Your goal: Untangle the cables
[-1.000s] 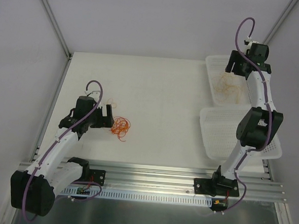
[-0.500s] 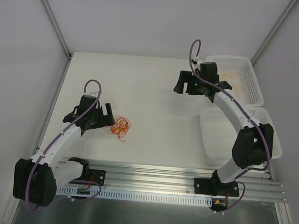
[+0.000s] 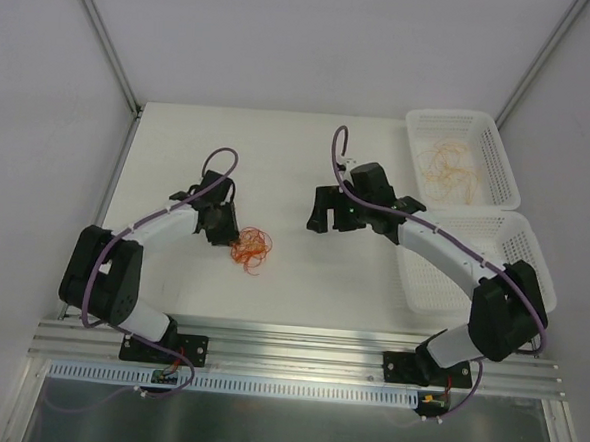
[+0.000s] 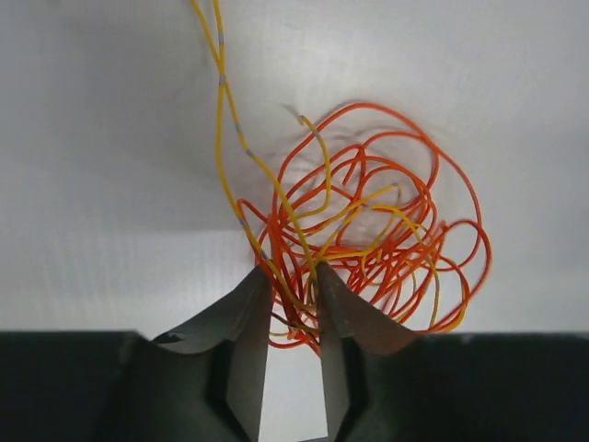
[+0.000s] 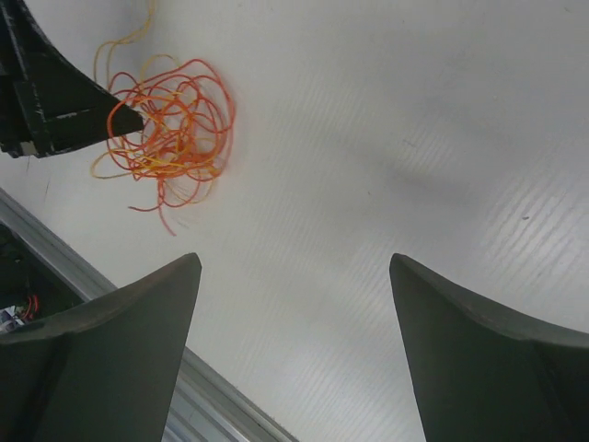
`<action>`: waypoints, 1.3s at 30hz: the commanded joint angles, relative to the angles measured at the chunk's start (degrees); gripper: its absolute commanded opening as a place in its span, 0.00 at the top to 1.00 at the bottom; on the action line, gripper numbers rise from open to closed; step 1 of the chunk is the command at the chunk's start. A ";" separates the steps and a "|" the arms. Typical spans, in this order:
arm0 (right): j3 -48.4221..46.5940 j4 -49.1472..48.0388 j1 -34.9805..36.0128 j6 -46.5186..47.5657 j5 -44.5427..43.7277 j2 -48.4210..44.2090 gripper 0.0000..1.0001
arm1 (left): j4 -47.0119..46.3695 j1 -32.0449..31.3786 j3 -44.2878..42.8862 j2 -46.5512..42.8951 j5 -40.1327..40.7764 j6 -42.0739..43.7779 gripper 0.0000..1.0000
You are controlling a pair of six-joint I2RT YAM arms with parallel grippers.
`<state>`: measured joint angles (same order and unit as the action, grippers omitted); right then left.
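The left hand point(image 4: 290, 276) stands narrow, its two dark fingertips point(image 4: 253, 304) set on either side of a few strands at the near edge of the cables point(image 4: 368, 230). A slim gap still shows between them, so I cannot tell whether the strands are truly clamped. This tangle is a loose knot of red-orange loops mixed with paler yellow-orange ones, and it lies flat on the tabletop point(image 3: 279, 150) just to the right of the left hand in the overhead view. Two yellow strands run out of it and off the top of the left wrist view. The right hand point(image 5: 294, 267) is spread wide and holds nothing. It hangs over bare tabletop to the right of the tangle, apart from it. The surface is plain matte white with a fine ribbed grain, bounded at its near edge by an aluminium rail point(image 3: 297, 346) where both arm bases are bolted. Pale grey walls with thin metal corner posts close in the other sides. There are two arms and two hands. Two white perforated baskets sit touching at the right edge: the far basket point(image 3: 412, 138) holds a second, paler bunch of cables point(image 3: 449, 165), and the near basket point(image 3: 427, 269) lies partly under the right arm. That makes two clumps of cable in all.
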<state>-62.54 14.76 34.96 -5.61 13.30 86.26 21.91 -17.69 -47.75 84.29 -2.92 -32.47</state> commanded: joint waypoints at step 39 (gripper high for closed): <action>-6.80 -12.13 4.85 -9.07 -1.52 17.89 0.50 | -2.22 -16.06 5.12 -9.50 -6.05 -4.97 0.25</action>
<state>-66.04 7.11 39.18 -10.76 12.03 102.76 21.43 -33.67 -43.22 73.97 -8.80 -35.33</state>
